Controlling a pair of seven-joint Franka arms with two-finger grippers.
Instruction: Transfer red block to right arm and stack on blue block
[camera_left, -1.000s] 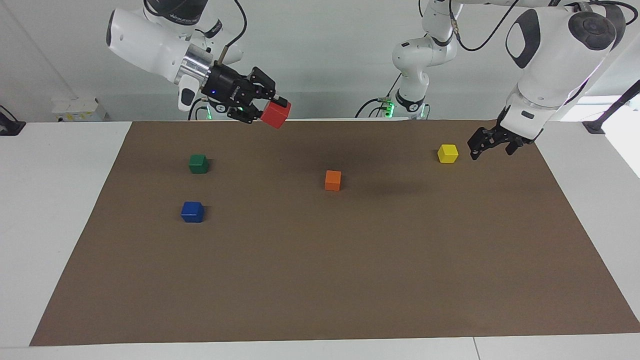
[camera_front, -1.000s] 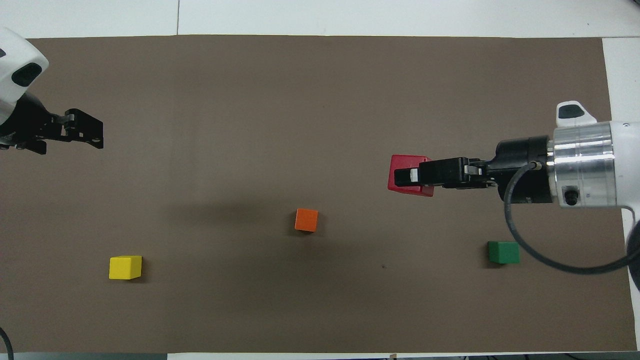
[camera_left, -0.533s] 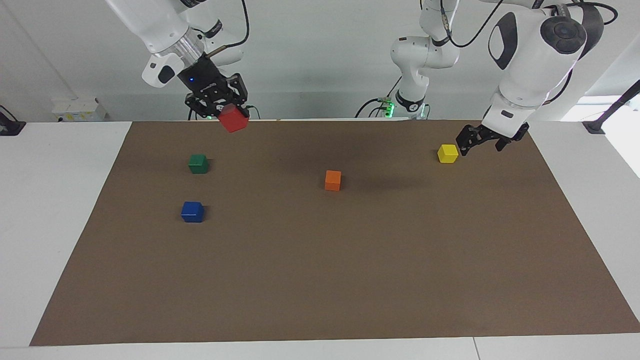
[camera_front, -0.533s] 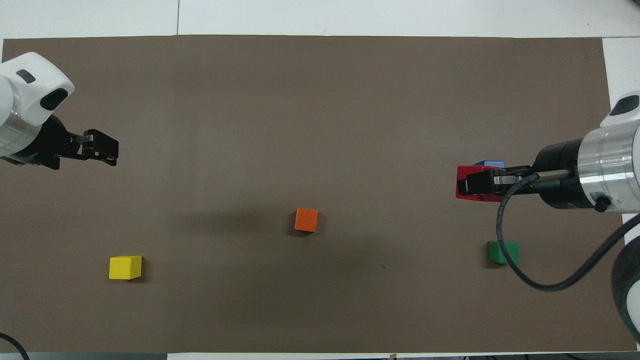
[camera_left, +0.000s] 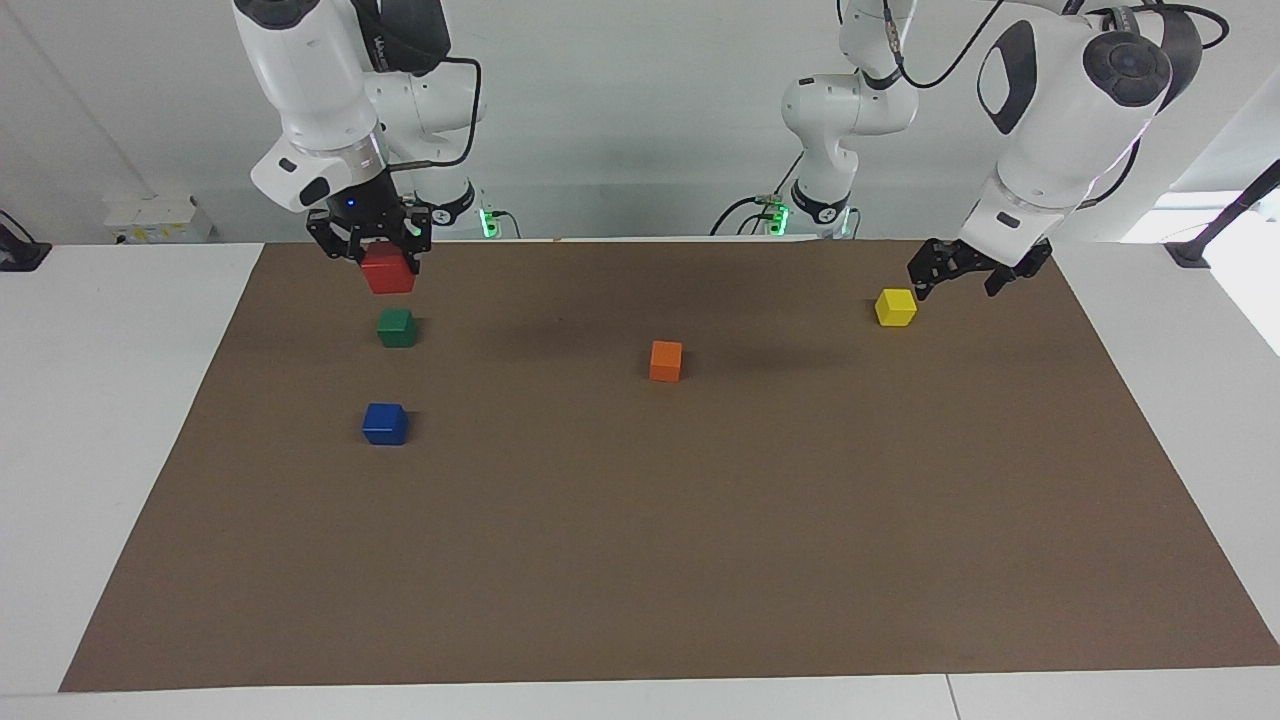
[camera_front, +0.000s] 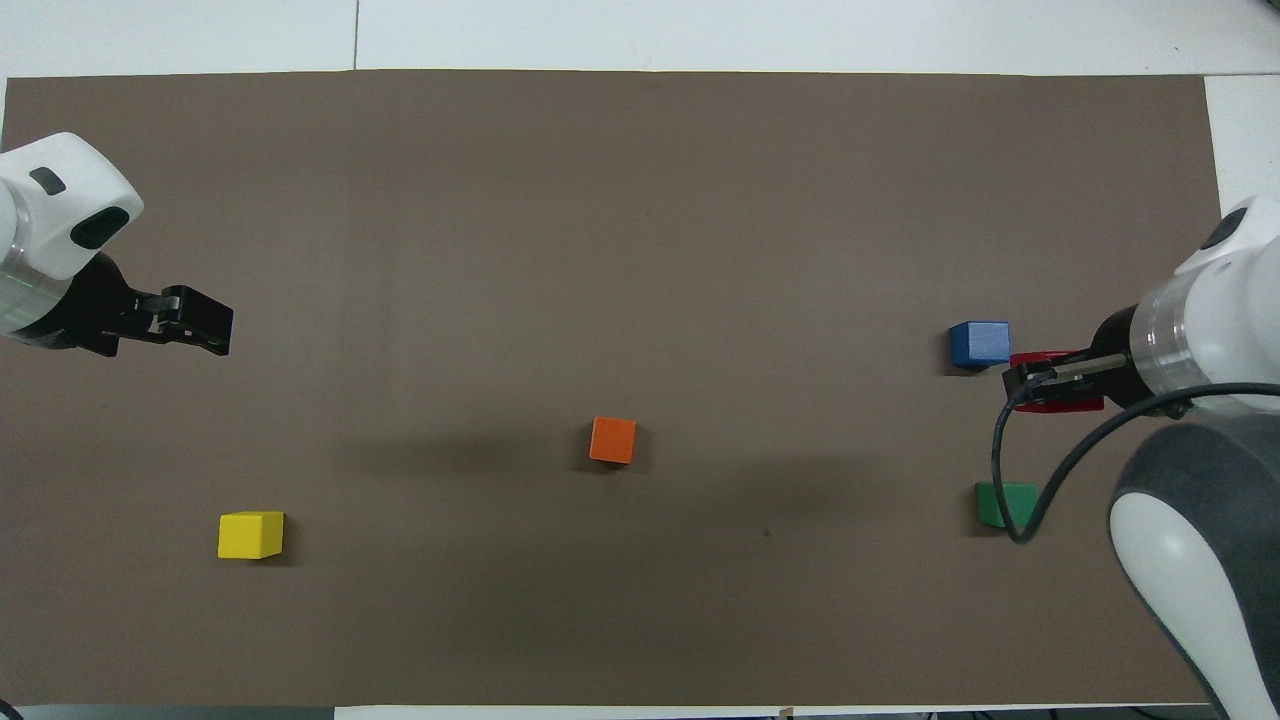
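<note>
Right gripper (camera_left: 368, 252) clamped on red block (camera_left: 388, 270), swung wrist-down, now above blue block (camera_left: 385, 424) area. Left gripper (camera_left: 965, 275) waiting, jaws apart.

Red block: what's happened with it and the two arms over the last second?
The right gripper, shut on the red block throughout, swung it from mid-mat toward the right arm's end and turned to point down; it now hangs by the blue block and green block. The left gripper shifted slightly beside the yellow block. All resting blocks stayed put.
</note>
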